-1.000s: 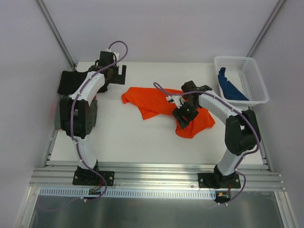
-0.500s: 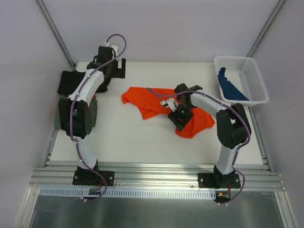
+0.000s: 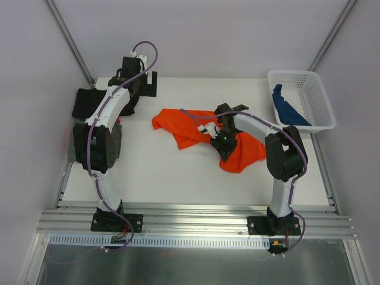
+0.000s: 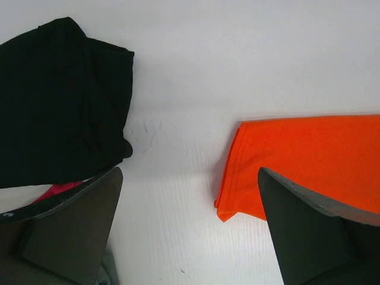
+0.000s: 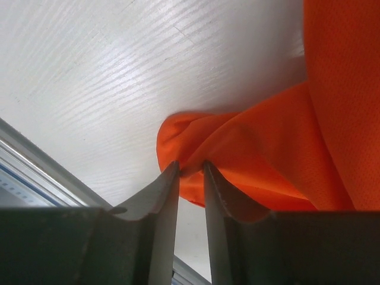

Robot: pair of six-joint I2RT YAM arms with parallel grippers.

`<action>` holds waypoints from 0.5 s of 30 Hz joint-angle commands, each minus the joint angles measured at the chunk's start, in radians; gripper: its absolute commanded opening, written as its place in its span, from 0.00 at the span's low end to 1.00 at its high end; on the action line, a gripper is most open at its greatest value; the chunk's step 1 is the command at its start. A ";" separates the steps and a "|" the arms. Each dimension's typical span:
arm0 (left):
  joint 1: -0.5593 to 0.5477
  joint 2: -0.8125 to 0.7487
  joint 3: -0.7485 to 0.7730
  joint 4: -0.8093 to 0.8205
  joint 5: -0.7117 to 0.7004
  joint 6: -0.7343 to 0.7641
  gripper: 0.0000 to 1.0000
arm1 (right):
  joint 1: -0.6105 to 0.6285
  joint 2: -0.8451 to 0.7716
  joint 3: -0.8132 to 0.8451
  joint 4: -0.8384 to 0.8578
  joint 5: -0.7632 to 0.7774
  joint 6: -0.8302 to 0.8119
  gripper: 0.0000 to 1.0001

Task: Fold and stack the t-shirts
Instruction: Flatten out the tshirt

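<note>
Right wrist view: clamping the right end effector [image 5: 191, 169] onto a bunched fold of the orange t-shirt [image 5: 267, 160], a pinch hidden overhead by the arm itself. Judging progress as early: finding that shirt crumpled and unfolded at the middle of the tabletop [image 3: 178, 172], the black t-shirt [image 3: 89, 102] lying at 10 o'clock, the blue t-shirt [image 3: 288, 110] sitting in the basket [image 3: 294, 73] at 2 o'clock, no stack evident. Hovering the left end effector [image 4: 187, 178] spread wide, empty, between black and orange cloth.

There are an orange-red t-shirt [image 3: 178, 122], black t-shirt [image 3: 86, 102], blue t-shirt [image 3: 288, 111] and white basket [image 3: 324, 110].
</note>
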 commanded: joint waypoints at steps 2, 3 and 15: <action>0.001 -0.026 0.054 0.009 -0.025 -0.010 0.99 | 0.006 -0.021 0.034 -0.051 -0.015 -0.023 0.26; 0.001 -0.026 0.057 0.009 -0.025 -0.011 0.99 | 0.006 -0.023 0.030 -0.051 -0.014 -0.025 0.26; 0.003 -0.023 0.062 0.011 -0.024 -0.011 0.99 | -0.062 -0.123 0.251 -0.059 0.144 -0.116 0.01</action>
